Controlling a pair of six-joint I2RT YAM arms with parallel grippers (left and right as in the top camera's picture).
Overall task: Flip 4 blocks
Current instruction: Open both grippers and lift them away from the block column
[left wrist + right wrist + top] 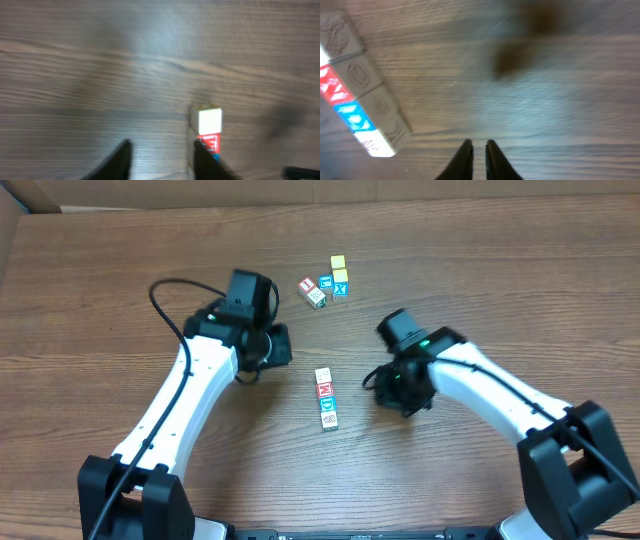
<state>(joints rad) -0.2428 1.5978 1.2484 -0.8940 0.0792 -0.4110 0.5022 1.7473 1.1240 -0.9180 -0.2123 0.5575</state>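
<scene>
Four alphabet blocks touching in a row mid-table (cream, red, blue, cream), between both arms. Left gripper spread apart, empty, well above block height. Right gripper barely parted, empty.

text | red block — M | blue block — D, blurred

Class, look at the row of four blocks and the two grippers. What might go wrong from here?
The four blocks lie touching in a row, so gripping one may drag or tip its neighbours. The left gripper is well above the blocks' height; a sideways move there would not knock them. The right gripper is barely parted, too narrow for a block.
</scene>
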